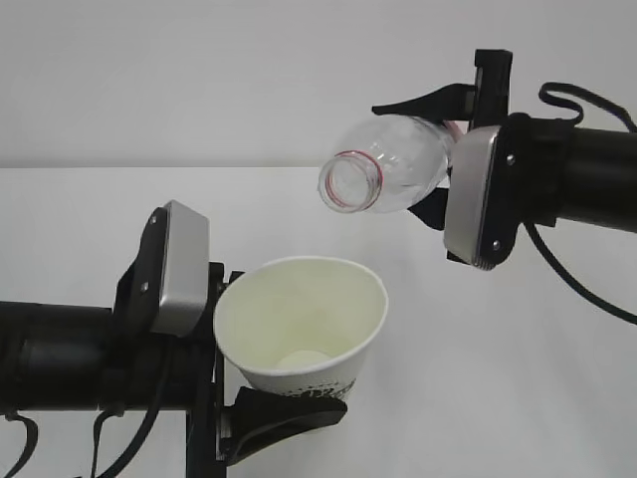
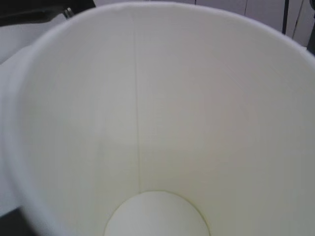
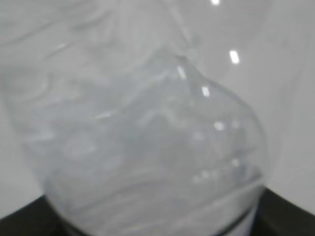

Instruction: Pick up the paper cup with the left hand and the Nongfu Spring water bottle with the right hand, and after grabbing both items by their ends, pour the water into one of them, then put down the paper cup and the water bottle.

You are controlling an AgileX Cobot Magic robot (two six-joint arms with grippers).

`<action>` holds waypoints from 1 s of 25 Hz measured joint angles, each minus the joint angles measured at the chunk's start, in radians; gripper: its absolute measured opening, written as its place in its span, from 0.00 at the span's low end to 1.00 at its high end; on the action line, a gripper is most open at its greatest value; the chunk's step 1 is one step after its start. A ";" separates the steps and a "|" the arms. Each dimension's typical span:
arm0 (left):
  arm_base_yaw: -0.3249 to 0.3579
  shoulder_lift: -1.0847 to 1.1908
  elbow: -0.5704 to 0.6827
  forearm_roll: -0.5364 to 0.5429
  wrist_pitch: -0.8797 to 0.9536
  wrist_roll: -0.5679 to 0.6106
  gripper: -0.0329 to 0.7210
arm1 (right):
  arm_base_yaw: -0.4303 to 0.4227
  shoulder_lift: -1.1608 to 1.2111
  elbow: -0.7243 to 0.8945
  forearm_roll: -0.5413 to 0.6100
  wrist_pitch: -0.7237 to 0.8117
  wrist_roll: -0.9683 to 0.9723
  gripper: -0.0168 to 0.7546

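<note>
Left hand [image 1: 254,398]: jaws pinching the paper cup [image 1: 301,324] at its base, mouth tilted up and slightly left.
Right hand [image 1: 438,149]: jaws clamping the Nongfu Spring water bottle [image 1: 388,164], neck uncapped, tipped down-left above the cup.
Done: both lifted.
Water: no stream visible; cup looks dry.
Left: pouring, setting both on worktop.

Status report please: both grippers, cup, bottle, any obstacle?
Left gripper shut on white paper cup, held tilted. Right gripper shut on clear plastic bottle, uncapped mouth tipped toward cup. No stream visible. Nothing between them.
</note>
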 joint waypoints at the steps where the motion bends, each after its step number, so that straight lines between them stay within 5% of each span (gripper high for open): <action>1: 0.000 -0.009 0.000 0.005 0.004 -0.005 0.78 | 0.000 -0.009 -0.003 0.000 -0.004 0.000 0.64; 25: -0.052 -0.032 0.000 0.009 0.004 -0.047 0.77 | 0.087 -0.056 -0.009 0.015 0.019 -0.020 0.64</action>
